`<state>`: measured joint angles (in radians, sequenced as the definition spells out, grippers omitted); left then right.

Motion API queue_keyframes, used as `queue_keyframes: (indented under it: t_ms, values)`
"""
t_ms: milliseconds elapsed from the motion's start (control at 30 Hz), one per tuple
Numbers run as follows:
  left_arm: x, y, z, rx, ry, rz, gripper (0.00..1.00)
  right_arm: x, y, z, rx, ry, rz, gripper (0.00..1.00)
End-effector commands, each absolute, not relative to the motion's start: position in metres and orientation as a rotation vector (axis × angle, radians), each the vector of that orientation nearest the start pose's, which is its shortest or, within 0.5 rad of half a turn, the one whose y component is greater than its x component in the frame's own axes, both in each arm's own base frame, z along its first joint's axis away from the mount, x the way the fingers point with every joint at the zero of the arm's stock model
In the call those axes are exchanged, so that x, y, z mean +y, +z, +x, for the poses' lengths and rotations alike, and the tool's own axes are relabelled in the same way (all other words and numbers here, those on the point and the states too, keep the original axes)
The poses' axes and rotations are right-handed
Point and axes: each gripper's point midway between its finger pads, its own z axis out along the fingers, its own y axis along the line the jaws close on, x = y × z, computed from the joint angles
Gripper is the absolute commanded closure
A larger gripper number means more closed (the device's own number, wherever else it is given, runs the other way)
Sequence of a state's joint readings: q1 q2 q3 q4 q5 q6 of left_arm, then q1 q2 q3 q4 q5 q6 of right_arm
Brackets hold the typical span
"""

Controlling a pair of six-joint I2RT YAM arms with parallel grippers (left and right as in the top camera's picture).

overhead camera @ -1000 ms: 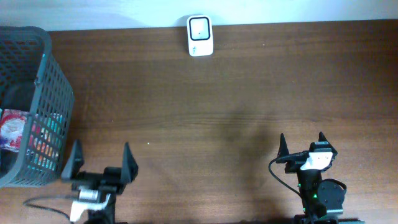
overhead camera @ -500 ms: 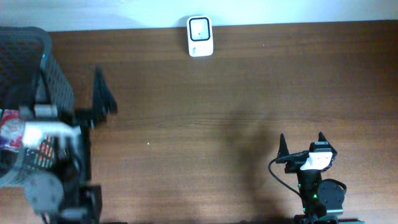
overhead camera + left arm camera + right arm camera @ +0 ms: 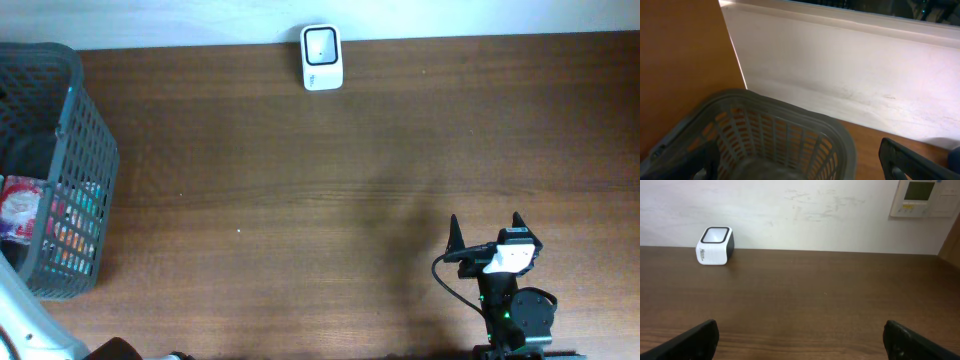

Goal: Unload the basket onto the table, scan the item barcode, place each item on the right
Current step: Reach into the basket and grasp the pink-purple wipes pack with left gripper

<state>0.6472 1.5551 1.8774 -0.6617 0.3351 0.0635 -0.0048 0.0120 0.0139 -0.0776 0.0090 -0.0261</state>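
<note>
Left gripper (image 3: pixel 807 169) stands with its jaws wide apart and nothing between them. The far end of the dark grey plastic mesh basket (image 3: pixel 790 115) fills the view just below and ahead of its fingers. Right gripper (image 3: pixel 485 228) is likewise spread fully and empty, low over the brown wooden table (image 3: pixel 300 200) and touching nothing. The small white box scanner with a black window (image 3: pixel 321 57) sits well ahead of the right gripper and off to its left, at the table's far edge by the wall.

By my reading the task has barely begun. No item is out of the basket: the colourful printed packets (image 3: pixel 25 210) lie inside it, on the left gripper's side, and none is held. Nearly everything remains: reaching into the basket, closing on one packet, lifting it clear, carrying it across to the scanner and turning its barcode toward the window. Whether any barcode faces up I cannot tell.
</note>
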Motion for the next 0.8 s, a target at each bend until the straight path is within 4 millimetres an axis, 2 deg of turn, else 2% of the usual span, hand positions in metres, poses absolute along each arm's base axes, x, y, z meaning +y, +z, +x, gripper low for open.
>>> queue_keyframes:
  t_ms: [0,67,133,233,300,333,433,500,600,767]
  values:
    - [0.232,0.449,0.388,1.829,0.192,-0.334,0.01,-0.002,0.155,0.246,1.653,-0.023,-0.007,0.01]
    - [0.253,0.436,0.390,1.871,0.259,-0.418,0.01,-0.002,0.155,0.246,1.653,-0.023,-0.007,0.01]
    - [0.264,0.414,0.395,1.955,0.256,-0.473,0.01,-0.002,0.155,0.246,1.653,-0.023,-0.007,0.01]
    - [0.283,0.351,0.403,2.156,0.240,-0.527,0.01,-0.002,0.155,0.246,1.653,-0.023,-0.007,0.01]
    - [0.284,0.328,0.403,2.224,0.207,-0.555,0.01,-0.002,0.155,0.246,1.653,-0.023,-0.007,0.01]
    - [0.282,0.321,0.400,2.252,0.194,-0.566,0.01,-0.002,0.155,0.246,1.653,-0.023,-0.007,0.01]
    - [0.288,0.319,0.397,2.257,0.225,-0.586,0.01,-0.002,0.155,0.246,1.653,-0.023,-0.007,0.01]
    - [0.294,0.308,0.393,2.293,0.260,-0.622,0.01,-0.002,0.155,0.246,1.653,-0.023,-0.007,0.01]
    - [0.304,0.269,0.391,2.398,0.276,-0.684,0.01,-0.002,0.155,0.246,1.653,-0.023,-0.007,0.01]
    - [0.307,0.222,0.395,2.504,0.220,-0.727,0.01,-0.002,0.155,0.246,1.653,-0.023,-0.007,0.01]
